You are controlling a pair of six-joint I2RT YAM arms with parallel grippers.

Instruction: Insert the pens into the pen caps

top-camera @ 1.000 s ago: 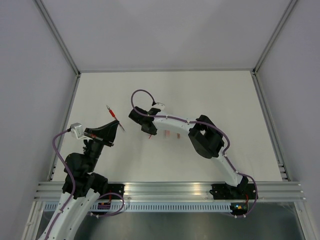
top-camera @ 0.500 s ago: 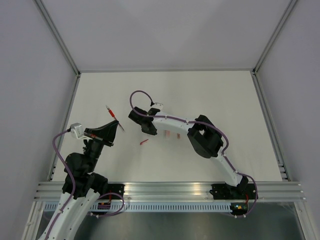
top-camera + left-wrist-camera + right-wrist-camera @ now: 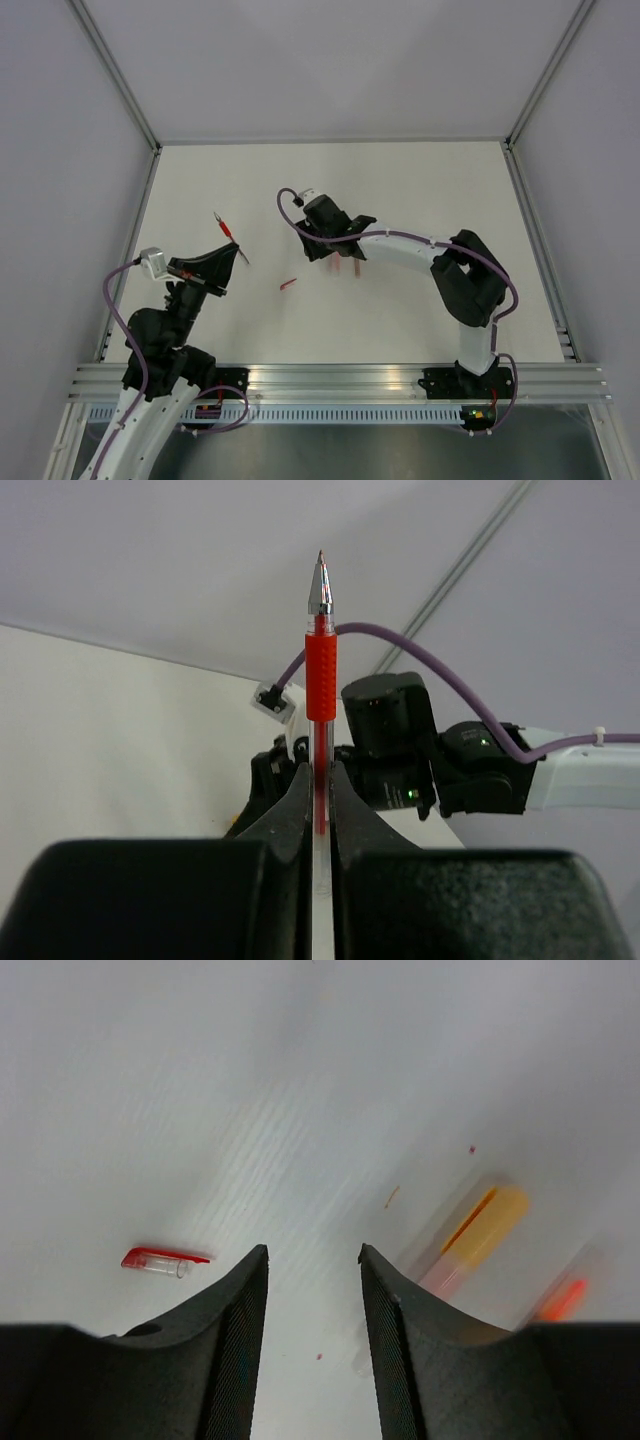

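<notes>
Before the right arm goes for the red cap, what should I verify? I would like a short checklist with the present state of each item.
1. The left gripper holds the red pen: ok, clamped between the fingers.
2. Pen tip bare and pointing away from the gripper: ok.
3. The right gripper is free: ok, jaws apart, nothing between them.
4. The red cap lies free on the table: ok, nothing touches it.
5. The cap sits between the right fingers: not ok, it lies off to their side.
6. The orange piece, pen or cap: cannot tell, blurred.

Glossy plastic pen point(image 3: 320, 676) (metal-tipped)
</notes>
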